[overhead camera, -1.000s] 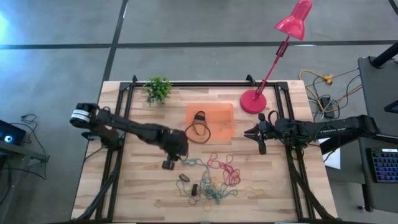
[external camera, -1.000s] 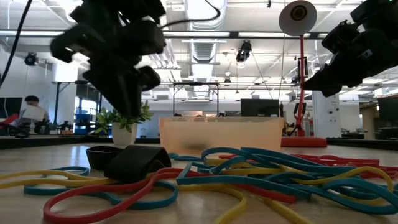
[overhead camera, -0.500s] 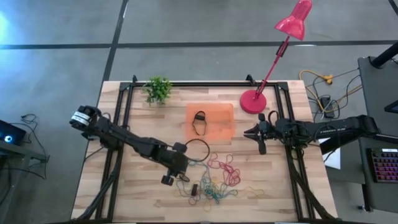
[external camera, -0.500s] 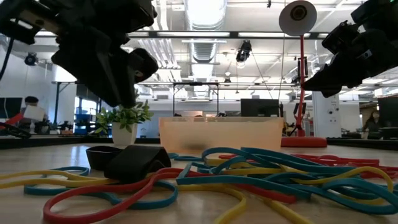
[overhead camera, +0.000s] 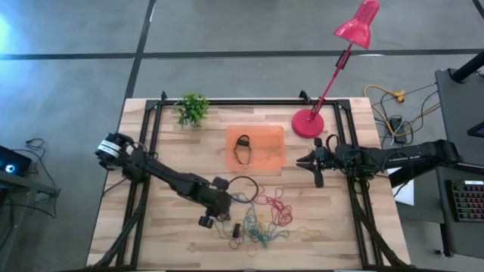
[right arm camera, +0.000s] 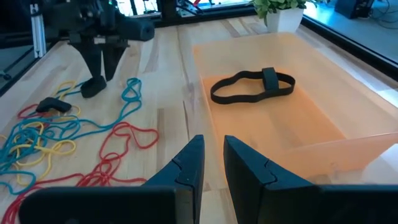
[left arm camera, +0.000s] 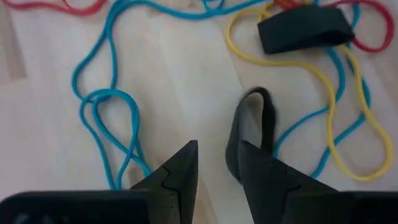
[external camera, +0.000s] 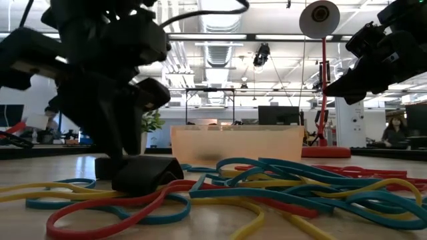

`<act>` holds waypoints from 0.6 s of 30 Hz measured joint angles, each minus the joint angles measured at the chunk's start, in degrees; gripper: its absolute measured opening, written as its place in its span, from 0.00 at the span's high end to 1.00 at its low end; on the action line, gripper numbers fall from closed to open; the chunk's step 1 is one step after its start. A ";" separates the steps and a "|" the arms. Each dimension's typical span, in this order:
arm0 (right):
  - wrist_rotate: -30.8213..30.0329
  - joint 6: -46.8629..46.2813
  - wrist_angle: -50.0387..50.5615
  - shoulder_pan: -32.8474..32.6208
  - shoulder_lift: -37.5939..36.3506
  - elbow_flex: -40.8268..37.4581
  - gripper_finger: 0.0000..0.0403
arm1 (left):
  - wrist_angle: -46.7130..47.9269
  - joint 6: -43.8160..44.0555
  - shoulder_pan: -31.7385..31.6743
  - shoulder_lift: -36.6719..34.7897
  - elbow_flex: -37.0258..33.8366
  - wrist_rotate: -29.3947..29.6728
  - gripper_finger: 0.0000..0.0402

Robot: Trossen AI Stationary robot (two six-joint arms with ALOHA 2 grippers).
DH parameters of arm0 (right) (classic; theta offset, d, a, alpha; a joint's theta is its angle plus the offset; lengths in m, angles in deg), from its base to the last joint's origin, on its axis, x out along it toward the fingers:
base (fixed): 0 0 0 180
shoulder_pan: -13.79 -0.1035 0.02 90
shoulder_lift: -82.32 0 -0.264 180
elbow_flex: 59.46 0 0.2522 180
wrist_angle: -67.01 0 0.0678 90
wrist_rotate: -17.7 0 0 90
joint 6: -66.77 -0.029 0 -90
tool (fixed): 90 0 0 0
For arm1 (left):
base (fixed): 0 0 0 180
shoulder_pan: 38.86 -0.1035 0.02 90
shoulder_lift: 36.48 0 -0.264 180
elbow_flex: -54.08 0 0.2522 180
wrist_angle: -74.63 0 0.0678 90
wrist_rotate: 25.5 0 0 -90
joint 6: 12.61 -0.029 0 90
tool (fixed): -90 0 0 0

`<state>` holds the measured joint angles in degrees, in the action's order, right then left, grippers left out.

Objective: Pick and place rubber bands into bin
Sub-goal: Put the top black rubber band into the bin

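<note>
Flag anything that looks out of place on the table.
Nothing damaged or spilled. One thin black loop lies on the table just outside the bin, while two black bands sit inside. The other bands lie tangled in a loose heap.

Orange bin (overhead camera: 274, 157); red, blue, yellow, black rubber bands (overhead camera: 263, 219).

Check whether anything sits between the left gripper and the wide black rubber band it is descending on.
Nothing visible does. The left gripper hangs directly over the wide black rubber band on bare wood, one finger beside it. Thin blue rubber band loops lie off to the side, not in the path.
</note>
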<state>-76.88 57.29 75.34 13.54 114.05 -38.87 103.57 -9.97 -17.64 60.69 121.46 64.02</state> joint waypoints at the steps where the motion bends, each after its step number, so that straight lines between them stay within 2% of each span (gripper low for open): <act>1: 0.00 0.00 0.00 0.01 0.00 0.00 0.87 | -0.14 0.00 0.00 0.31 0.00 -0.21 0.76; 18: -0.02 -0.02 0.00 0.00 0.00 0.00 0.87 | -1.49 1.04 0.28 0.61 -0.07 -2.24 0.76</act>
<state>-76.90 57.27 75.34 13.54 114.05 -38.87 102.08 -8.93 -17.36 61.30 121.40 61.77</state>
